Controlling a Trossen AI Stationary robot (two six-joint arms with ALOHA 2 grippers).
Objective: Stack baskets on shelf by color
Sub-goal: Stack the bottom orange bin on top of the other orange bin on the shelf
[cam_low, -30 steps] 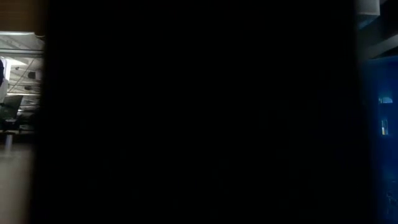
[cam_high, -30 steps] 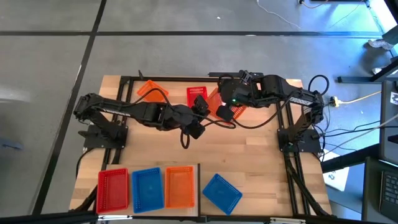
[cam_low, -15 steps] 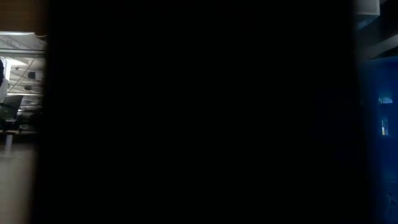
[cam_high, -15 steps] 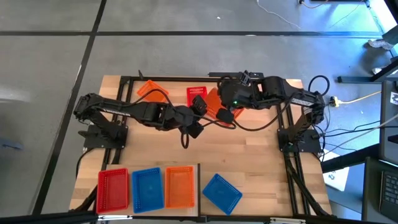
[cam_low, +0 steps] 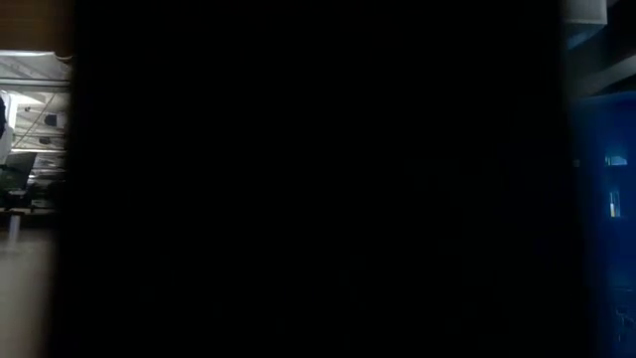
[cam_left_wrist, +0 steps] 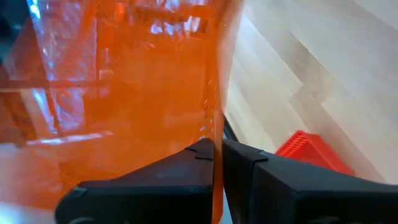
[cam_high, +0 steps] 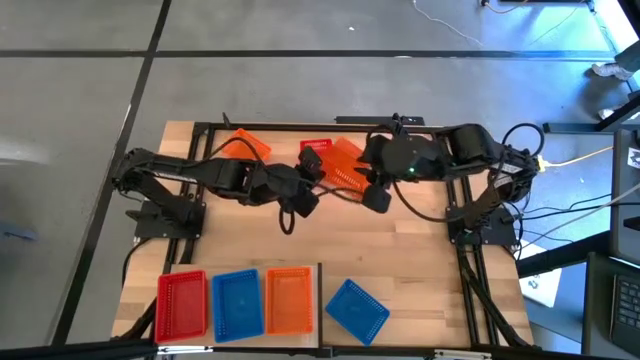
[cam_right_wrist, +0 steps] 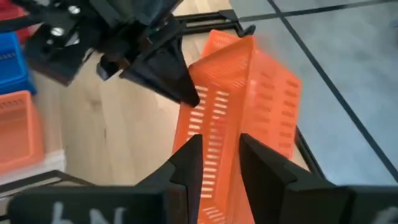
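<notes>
An orange basket [cam_high: 345, 163] is held tilted between my two grippers at the table's far middle, above a red basket [cam_high: 314, 149] that lies on the table. My left gripper [cam_high: 318, 172] is shut on it. My right gripper [cam_high: 366, 182] is shut on it from the other side. Another orange basket [cam_high: 245, 145] lies at the far left. A red basket [cam_high: 182, 303], a blue basket [cam_high: 237, 302] and an orange basket [cam_high: 289, 299] stand side by side on the pale shelf [cam_high: 318, 298] at the near edge. The low view is dark. My left gripper pinches a thin edge of the orange basket's wall [cam_left_wrist: 216, 146] between its two fingers, coming from the table's left. The basket is clear of the table and tilted. My right gripper has one finger [cam_right_wrist: 188, 158] on each side of a slotted wall [cam_right_wrist: 219, 134] of the same basket, coming from the table's right. The basket stands on edge ahead of the fingers, with the left gripper [cam_right_wrist: 163, 70] on its other end.
A second blue basket [cam_high: 356, 310] lies askew on the table, right of the shelf. The black table frame [cam_high: 455, 215] runs along the far and right sides. Cables trail across the table's middle [cam_high: 420, 205]. Bare tabletop lies between the arms and the shelf.
The orange basket has shifted a little toward the table's left and far edge and now shows more fully, tilted up over the red basket. My right arm has risen a little and shifted slightly toward the near edge. My left arm has shifted slightly toward the left.
</notes>
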